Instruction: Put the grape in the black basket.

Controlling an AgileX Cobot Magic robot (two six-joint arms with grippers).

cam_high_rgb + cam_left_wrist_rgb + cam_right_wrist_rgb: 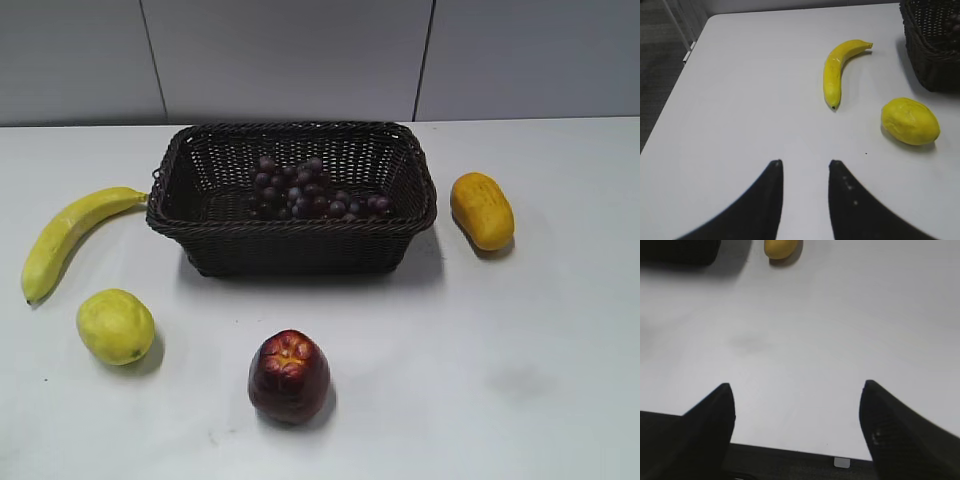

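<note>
The grape, a long bunch of dark purple-red grapes, lies inside the black basket at the back middle of the white table. A corner of the basket shows in the left wrist view and in the right wrist view. Neither gripper shows in the exterior view. My left gripper is open and empty over bare table near the front left. My right gripper is open wide and empty above the table's front edge.
A banana and a yellow-green fruit lie left of the basket. A dark red apple sits in front. An orange-yellow fruit lies to the right. The table's left edge is close.
</note>
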